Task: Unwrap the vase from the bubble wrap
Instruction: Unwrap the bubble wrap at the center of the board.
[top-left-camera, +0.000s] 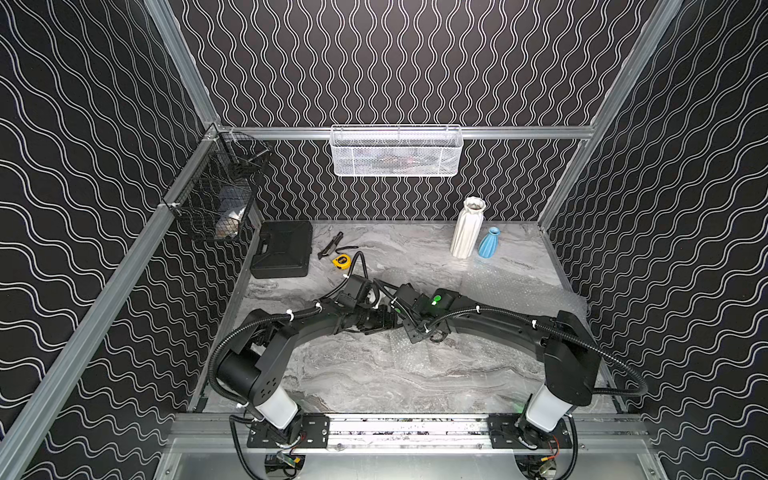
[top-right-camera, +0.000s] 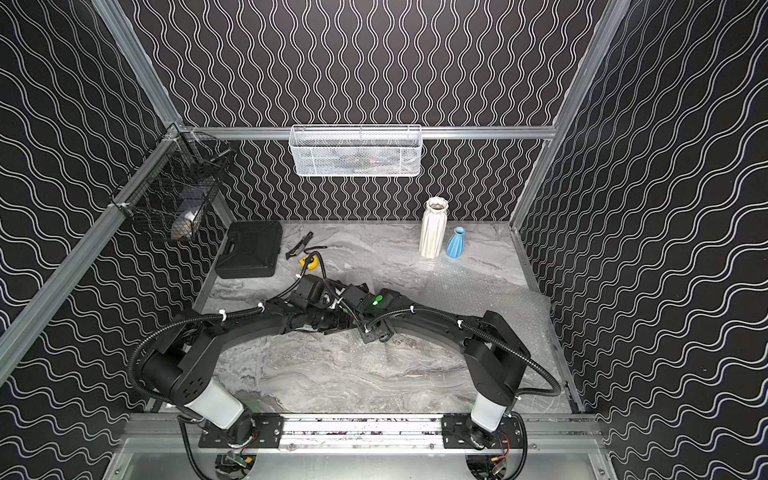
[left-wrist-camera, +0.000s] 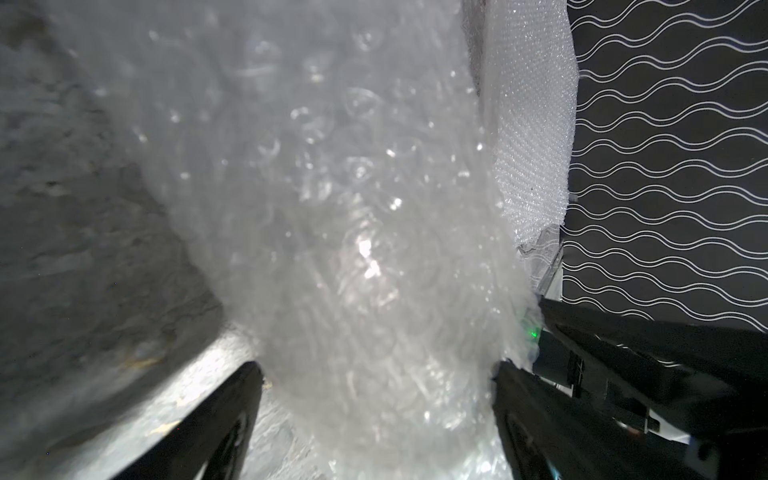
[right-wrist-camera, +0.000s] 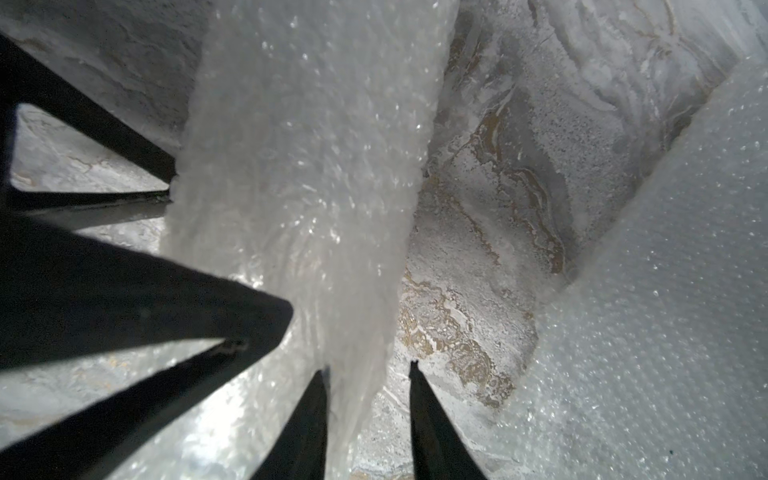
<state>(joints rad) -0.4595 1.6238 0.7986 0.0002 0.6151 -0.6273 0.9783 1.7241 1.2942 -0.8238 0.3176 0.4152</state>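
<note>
A roll of bubble wrap (left-wrist-camera: 332, 208) lies between the wide-apart fingers of my left gripper (left-wrist-camera: 376, 365), which is open; bare table shows between the roll and one finger. The same roll (right-wrist-camera: 307, 145) tapers toward my right gripper (right-wrist-camera: 368, 370). Its end rests against one finger (right-wrist-camera: 316, 415), and a gap of table separates it from the other, so this gripper is open. Both grippers meet at mid-table (top-left-camera: 382, 324), where the arms hide the roll. No vase shows through the wrap. A white vase (top-left-camera: 468, 227) and a blue vase (top-left-camera: 489, 243) stand unwrapped at the back right.
Flat bubble wrap sheets (top-left-camera: 519, 291) cover the marbled table (top-left-camera: 353, 374) at the right and under the right arm. A black case (top-left-camera: 282, 249), a utility knife (top-left-camera: 330, 245) and a yellow tape measure (top-left-camera: 341, 261) lie back left. A white mesh basket (top-left-camera: 395, 151) and a black wire basket (top-left-camera: 216, 195) hang on the walls.
</note>
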